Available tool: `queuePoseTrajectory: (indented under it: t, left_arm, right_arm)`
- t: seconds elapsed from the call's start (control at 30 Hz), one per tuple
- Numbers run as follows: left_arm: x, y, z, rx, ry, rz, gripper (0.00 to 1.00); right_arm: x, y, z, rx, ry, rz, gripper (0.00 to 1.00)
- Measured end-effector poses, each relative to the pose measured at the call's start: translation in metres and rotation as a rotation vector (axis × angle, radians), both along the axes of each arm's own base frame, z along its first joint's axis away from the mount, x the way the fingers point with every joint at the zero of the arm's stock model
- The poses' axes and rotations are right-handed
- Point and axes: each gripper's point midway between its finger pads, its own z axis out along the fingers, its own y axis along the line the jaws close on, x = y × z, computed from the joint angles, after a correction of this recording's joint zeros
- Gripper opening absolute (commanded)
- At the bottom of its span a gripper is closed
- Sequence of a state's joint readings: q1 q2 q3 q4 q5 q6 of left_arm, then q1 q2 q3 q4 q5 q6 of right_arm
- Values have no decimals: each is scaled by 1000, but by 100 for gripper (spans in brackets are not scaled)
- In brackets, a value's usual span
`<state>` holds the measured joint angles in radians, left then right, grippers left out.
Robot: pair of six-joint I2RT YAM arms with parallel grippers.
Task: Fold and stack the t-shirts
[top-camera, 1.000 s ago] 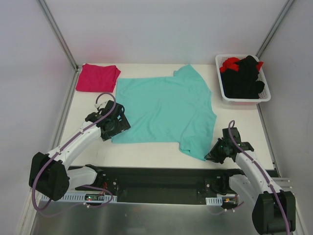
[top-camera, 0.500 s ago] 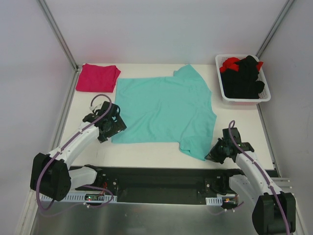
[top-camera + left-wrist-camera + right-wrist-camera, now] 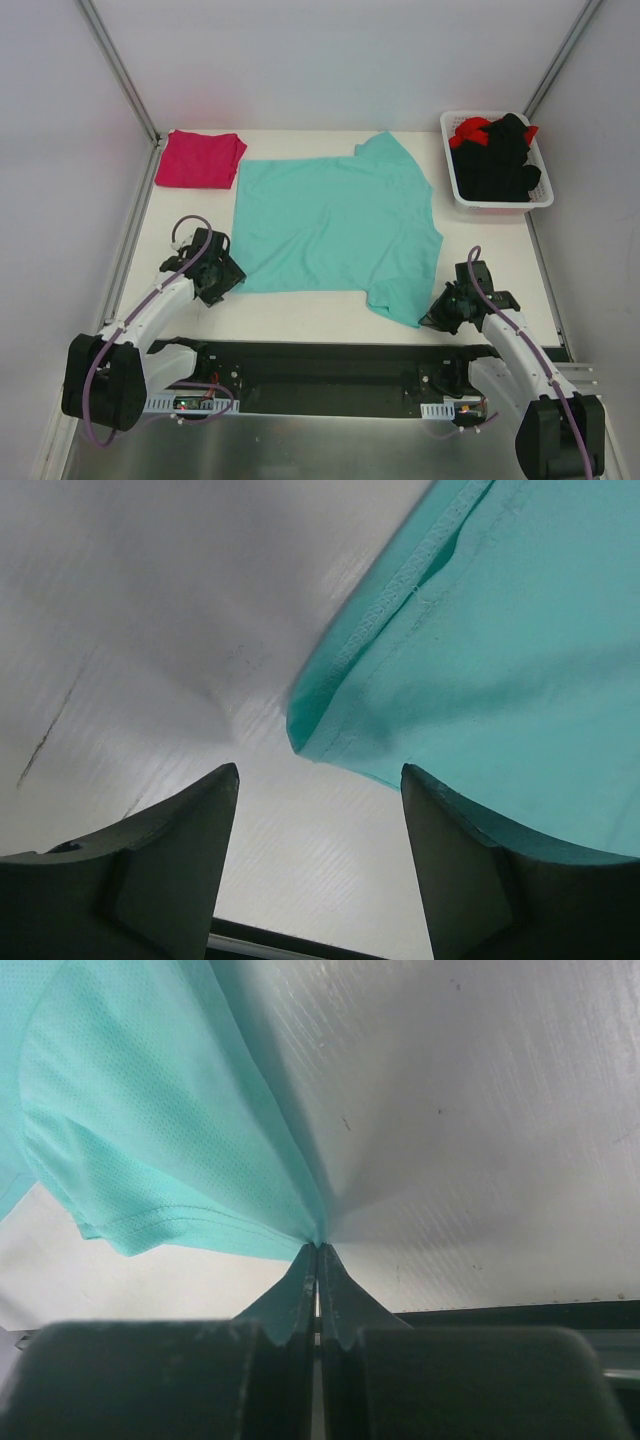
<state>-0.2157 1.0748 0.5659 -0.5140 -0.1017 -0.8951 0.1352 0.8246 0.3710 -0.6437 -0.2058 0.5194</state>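
The teal shirt (image 3: 335,225) lies spread flat in the middle of the table (image 3: 300,305), one sleeve at its far edge and the other at its near right corner. The left gripper (image 3: 225,275) sits at the shirt's near left corner, jaws apart and holding nothing. In the wrist view the hemmed corner (image 3: 300,742) lies on the table just beyond the gap between the fingers (image 3: 170,820). The right gripper (image 3: 437,315) is at the shirt's near right corner, pinched tight on the cloth edge, which puckers into the fingertips. A folded pink shirt (image 3: 200,158) lies just off the teal shirt's far left corner. Off its far right side stands a white basket (image 3: 500,205) of black (image 3: 495,170) and red garments (image 3: 470,131).
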Motion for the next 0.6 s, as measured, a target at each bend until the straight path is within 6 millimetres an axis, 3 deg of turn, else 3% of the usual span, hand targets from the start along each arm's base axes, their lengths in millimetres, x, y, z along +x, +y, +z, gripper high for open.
queuePoseTrajectory:
  t: [0.07, 0.23, 0.3, 0.43, 0.6]
  left_arm:
    - [2, -1, 0, -10, -18, 11, 61]
    - [8, -3, 3, -29, -51, 21, 38]
    - [9, -4, 3, -34, -58, 26, 33]
    - [11, -5, 4, -35, -65, 26, 33]
    - [11, -4, 3, -33, -63, 22, 49]
  right_arm:
    - [0, 0, 0, 0, 0, 0, 1]
    - [0, 0, 0, 0, -2, 0, 1]
    - [0, 0, 0, 1, -2, 0, 1]
    - [0, 0, 0, 1, -3, 1, 1]
    - [0, 0, 0, 2, -3, 1, 1]
